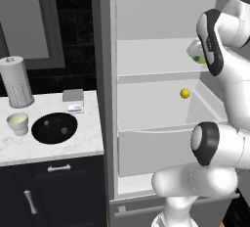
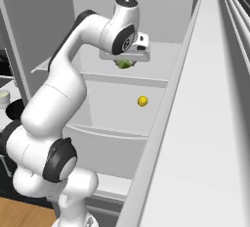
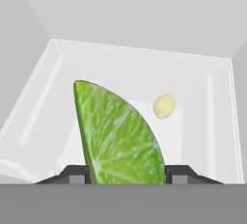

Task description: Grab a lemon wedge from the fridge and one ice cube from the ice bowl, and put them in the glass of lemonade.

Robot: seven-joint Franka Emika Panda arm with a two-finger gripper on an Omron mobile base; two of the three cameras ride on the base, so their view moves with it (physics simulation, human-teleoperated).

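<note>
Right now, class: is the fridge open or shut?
Open. The fridge shows its white shelves and a yellow ball, and the gripper holds the lemon wedge inside.

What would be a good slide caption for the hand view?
Lemon wedge between the jaws, above a white fridge shelf holding a small yellow ball.

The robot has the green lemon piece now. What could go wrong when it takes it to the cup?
The lemon wedge sits between the end effector fingertips by its lower edge, so a fast swing might shake it loose. The glass of lemonade is small and right beside the ice bowl, so a drop could miss.
</note>
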